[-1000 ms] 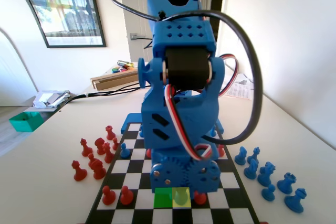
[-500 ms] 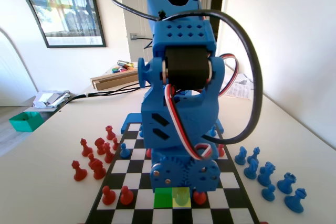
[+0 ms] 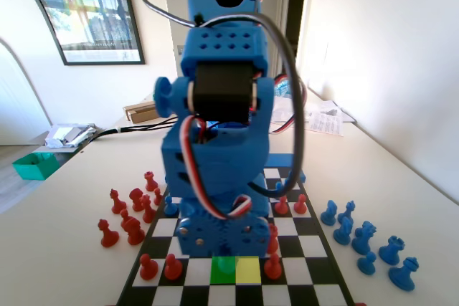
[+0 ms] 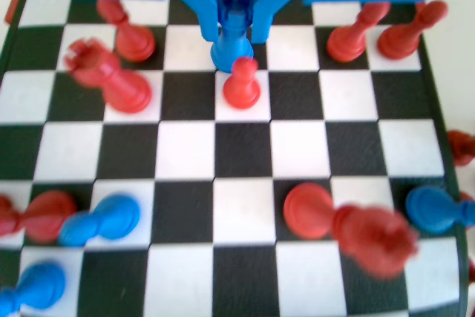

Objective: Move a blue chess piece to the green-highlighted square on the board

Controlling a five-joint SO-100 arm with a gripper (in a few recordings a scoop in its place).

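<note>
Upright blue chess piece with notched top, now over the green-highlighted square of the board

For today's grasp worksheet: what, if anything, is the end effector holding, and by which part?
The end effector is shut on a blue chess piece with a notched top, clamped on its upper body just below the top.
</note>
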